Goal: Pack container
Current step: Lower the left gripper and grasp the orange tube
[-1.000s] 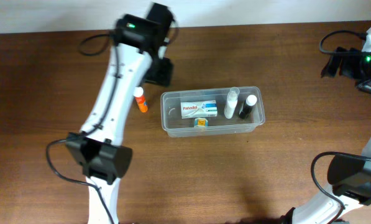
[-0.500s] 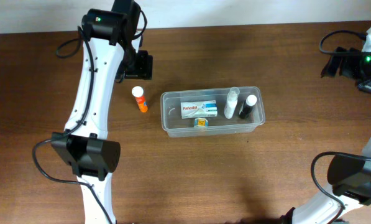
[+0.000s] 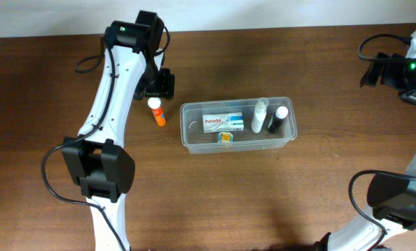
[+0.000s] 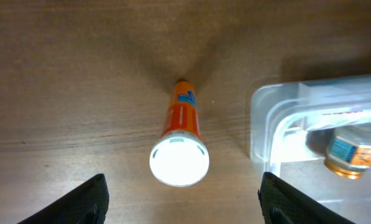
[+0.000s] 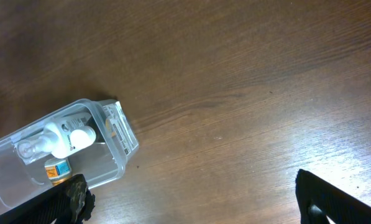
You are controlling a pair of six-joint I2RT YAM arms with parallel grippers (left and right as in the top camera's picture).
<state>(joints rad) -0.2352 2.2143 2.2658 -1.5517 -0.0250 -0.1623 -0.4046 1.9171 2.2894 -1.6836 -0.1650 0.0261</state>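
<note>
The left jaws stand wide apart with nothing between them. Their dark fingertips [image 4: 91, 199] sit at the two lower corners of the left wrist view. Directly beneath the gap, an orange bottle [image 4: 181, 118] with a white cap [image 4: 179, 163] appears to stand upright on the brown wooden surface [image 3: 263, 202], cap toward the jaws and touching neither fingertip. From overhead, these jaws hang at the end of the white left arm [image 3: 113, 97], just beside and above the orange bottle [image 3: 157, 111].

A little further out, on the side away from that arm's base, lies the container [image 4: 263, 124]. It is near the bottle but apart from it, with its rounded corner closest to the jaws. It is a clear tub [image 3: 237, 148] on the surface, and it holds several things:
- a white and blue Panadol box [image 3: 223, 123]
- a small jar [image 3: 224, 137] with a blue label, just beside the box
- a white bottle [image 3: 260, 115]
- a black bottle [image 3: 277, 120] with a white cap, at the end farthest from the left jaws

The right jaws are also spread wide and hold nothing. Their dark fingertips [image 5: 70, 199] flank the bottom of the right wrist view over bare wood. The container [image 5: 120, 163] is well apart from them, off to one side in that view.
</note>
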